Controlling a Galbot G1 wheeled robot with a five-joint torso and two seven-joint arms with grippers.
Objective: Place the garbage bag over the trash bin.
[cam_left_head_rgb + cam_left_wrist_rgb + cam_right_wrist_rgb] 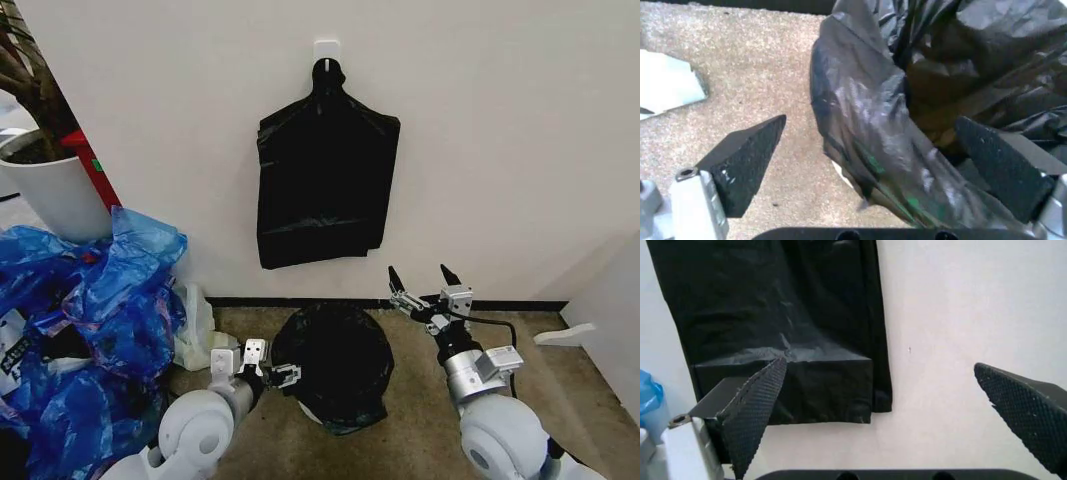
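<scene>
The glossy black garbage bag (pixel 335 360) is draped over the trash bin on the floor by the wall. Only a white sliver of the bin (pixel 307 410) shows under the bag's lower edge. My left gripper (pixel 284 376) is low at the bag's left side and open. In the left wrist view its fingers (pixel 747 160) stand wide apart with a wrinkled fold of the bag (pixel 867 130) between them, and neither pad presses on it. My right gripper (pixel 418 272) is raised to the right of the bag, open and holding nothing, and points at the wall (pixel 953 315).
A flat black bundle (pixel 325 185) hangs from a hook on the wall above the bin. Blue plastic bags (pixel 90 320) pile up at the left below a large white plant pot (pixel 50 190). A white bag (pixel 195 335) lies beside them. A side wall (pixel 610 310) closes the right.
</scene>
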